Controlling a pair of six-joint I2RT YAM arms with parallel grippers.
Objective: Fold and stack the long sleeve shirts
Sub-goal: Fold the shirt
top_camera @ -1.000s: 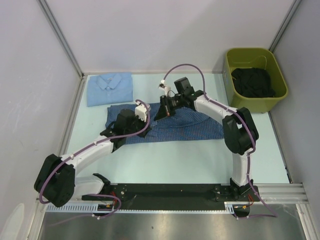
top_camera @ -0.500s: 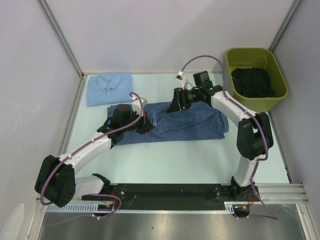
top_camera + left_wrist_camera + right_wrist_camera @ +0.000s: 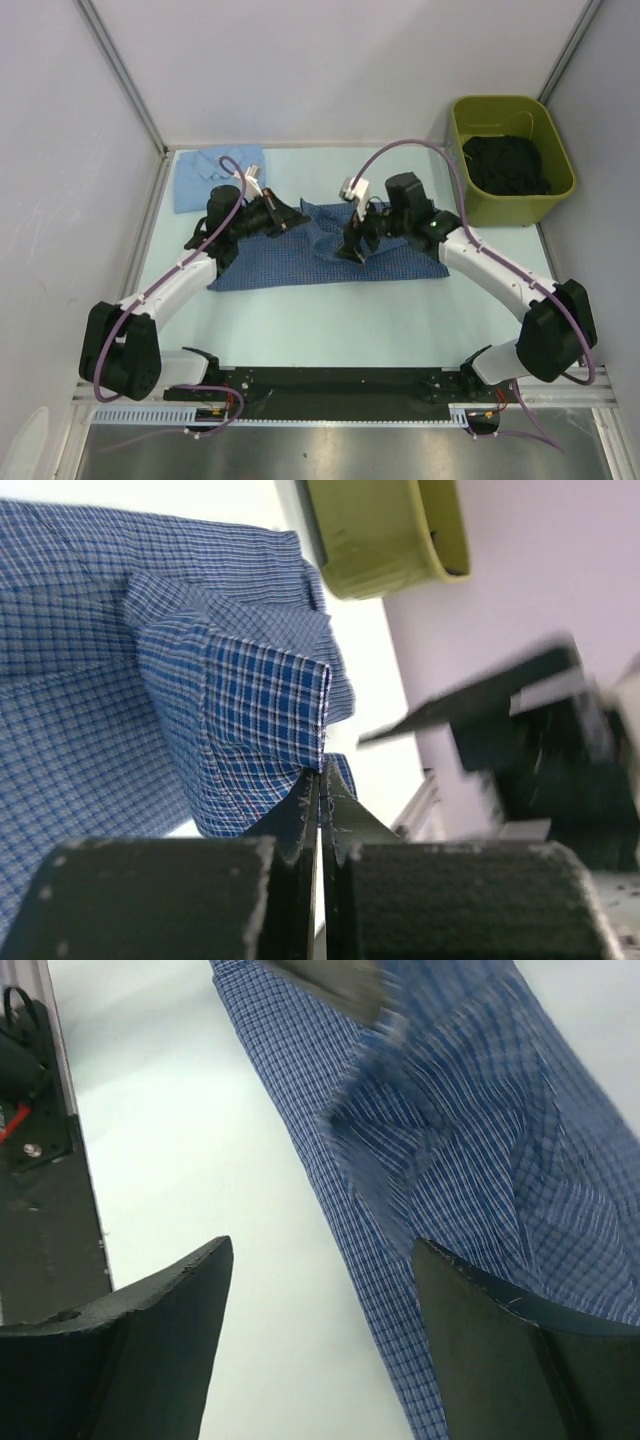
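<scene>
The left claw [image 3: 320,785] is clenched – its two jaws meet on a folded edge of the checked shirt [image 3: 300,265], and the pinched cloth stands up from the tips in a stiff, cuff-like flap. From above, this claw points to the right over the shirt's far left part.

The right claw [image 3: 322,1260] is released, its jaws wide apart with nothing between them; it hangs over the shirt's middle, with checked cloth and bare table [image 3: 330,320] below it.

The checked shirt lies spread across the middle of the table, rumpled between the two claws and flatter along its near edge. The pale shirt [image 3: 195,182] lies folded in the far left corner, just beyond the left arm, which hides whether the two shirts touch. A green bin [image 3: 455,120] stands at the far right – close beside the checked shirt – holding dark cloth [image 3: 505,165].
</scene>
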